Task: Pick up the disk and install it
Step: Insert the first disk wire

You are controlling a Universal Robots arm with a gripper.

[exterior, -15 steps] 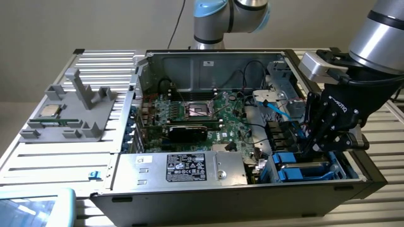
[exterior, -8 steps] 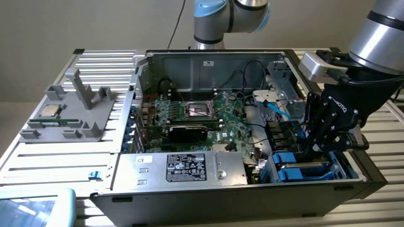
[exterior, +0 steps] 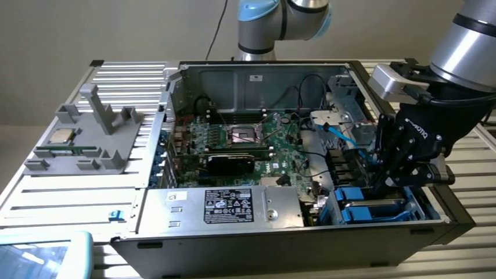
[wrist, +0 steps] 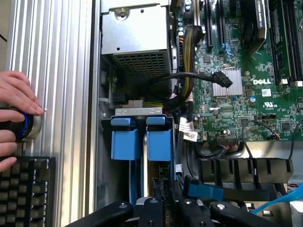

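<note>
Gripper (wrist: 165, 201) sits closest to the wrist camera, fingers nearly closed, down at the near end of the drive bay (exterior: 380, 203). Looks like it's pinching or pressing the blue carrier edge of the disk (wrist: 158, 142), but contact is hidden by the fingers, so can't confirm a grip.

Disk stands on edge in the bay at the near right corner of the PC case (exterior: 155, 247), right beside a second blue carrier (wrist: 125, 139). Both carriers look level at their far ends.

Judgement: pick-up done, disk in its slot, looks nearly or fully seated. No cable visibly plugged into it.

Outward: motherboard (exterior: 248, 145) left of the bay, silver power supply (exterior: 225, 206) near left. A person's hand (wrist: 14, 94) rests on a knob outside the case.
</note>
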